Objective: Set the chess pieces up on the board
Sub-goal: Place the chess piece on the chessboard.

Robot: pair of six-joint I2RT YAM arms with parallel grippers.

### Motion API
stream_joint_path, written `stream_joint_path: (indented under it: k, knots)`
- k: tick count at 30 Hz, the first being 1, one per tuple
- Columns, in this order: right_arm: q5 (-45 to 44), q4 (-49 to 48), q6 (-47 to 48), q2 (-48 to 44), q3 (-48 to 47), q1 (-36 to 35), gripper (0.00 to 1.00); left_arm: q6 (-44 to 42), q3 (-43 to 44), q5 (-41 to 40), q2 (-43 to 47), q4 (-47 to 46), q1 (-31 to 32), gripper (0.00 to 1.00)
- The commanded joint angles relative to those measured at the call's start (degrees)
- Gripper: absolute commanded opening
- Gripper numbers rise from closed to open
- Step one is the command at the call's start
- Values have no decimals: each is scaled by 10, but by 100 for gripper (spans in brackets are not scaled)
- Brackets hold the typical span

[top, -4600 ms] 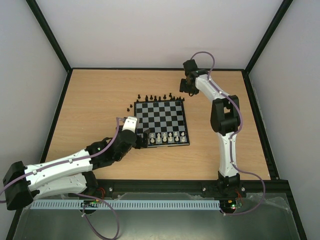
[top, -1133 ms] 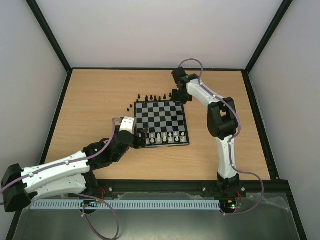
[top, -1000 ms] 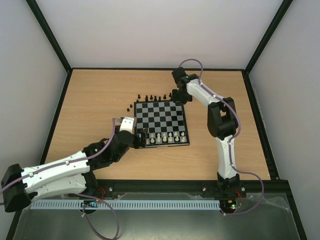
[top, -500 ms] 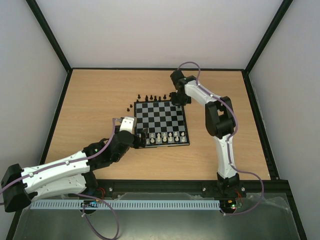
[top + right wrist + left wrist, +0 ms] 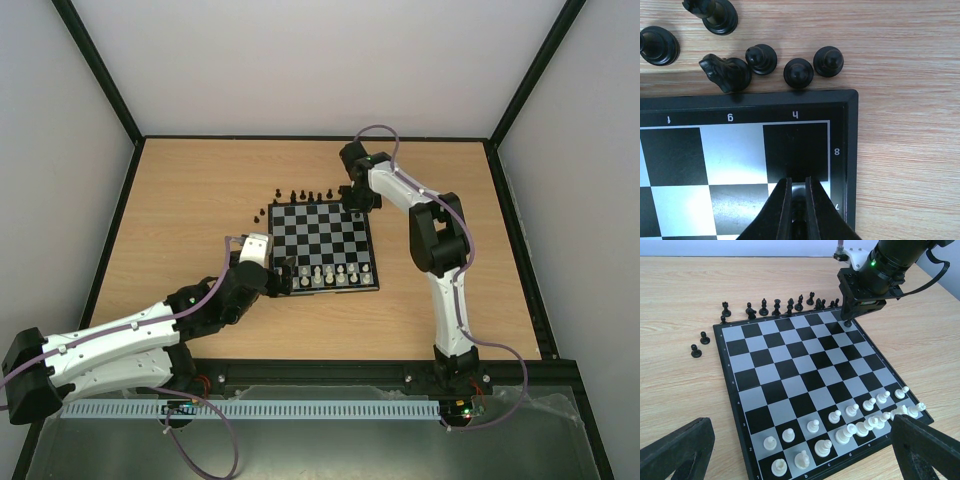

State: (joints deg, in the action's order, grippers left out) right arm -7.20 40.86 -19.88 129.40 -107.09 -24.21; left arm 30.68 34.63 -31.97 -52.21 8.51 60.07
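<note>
The flat square chessboard with black and pale grey checks [image 5: 322, 228] is lying on the light wooden table [image 5: 180, 200], between the two arms. The small cream chess pieces [image 5: 840, 426] are standing on the two rows of the chessboard nearest the left arm. The small black chess pieces [image 5: 776, 305] are standing off the chessboard, on the table in a loose row just beyond its far edge. Two more black pawns [image 5: 698, 344] are sitting apart from that row, just beside the far left corner.

The right tool [image 5: 798, 210] is hanging over the far right corner of the chessboard, just inside the dark border. Its fingers are pinching close together on a small dark piece [image 5: 847, 323], and what kind of piece it is cannot be told. Several of the black chess pieces are standing on the table just past that corner.

The left tool [image 5: 287, 279] is hovering at the near left corner of the chessboard. Its black fingers [image 5: 677, 452] are spreading wide and gripping nothing.
</note>
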Motion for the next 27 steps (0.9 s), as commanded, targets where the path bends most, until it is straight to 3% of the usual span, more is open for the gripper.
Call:
stream_joint_path:
  k: [1, 13, 27]
  knots:
    - [0, 37, 6, 8, -10, -6, 6, 3, -5, -5, 7, -1, -5, 99]
    - [-8, 39, 5, 5, -8, -7, 10, 2, -4, -6, 7, -1, -4, 99]
    - [6, 17, 1, -36, 9, -8, 29, 2, -6, -7, 7, -1, -4, 99]
